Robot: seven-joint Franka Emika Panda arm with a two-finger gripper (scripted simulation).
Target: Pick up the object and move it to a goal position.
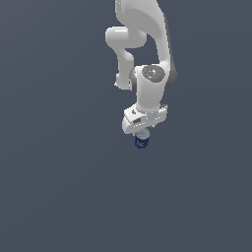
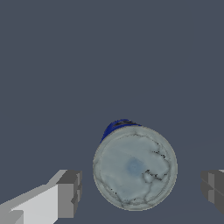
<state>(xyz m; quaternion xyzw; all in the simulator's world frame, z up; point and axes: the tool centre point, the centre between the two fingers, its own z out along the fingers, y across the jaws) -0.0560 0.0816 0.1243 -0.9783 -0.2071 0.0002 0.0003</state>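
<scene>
No brand, label or readable writing anywhere; only a mottled, cracked pattern across the pale top of the can (image 2: 134, 168) and dark markings on its blue side. Stands upright on the plain grey floor (image 1: 59, 197), directly under the white arm (image 1: 150, 59), with open floor on every side. Sits between the spread fingers (image 2: 70, 194) of the gripper (image 2: 141, 190), a clear gap on each side, touching neither. In the exterior view, shows as a tiny blue cylinder (image 1: 141, 141) just below the gripper (image 1: 143, 132), its top partly covered by the hand. In the wrist view, blue wall mostly hidden behind the top; one finger cut off at the frame edge.
</scene>
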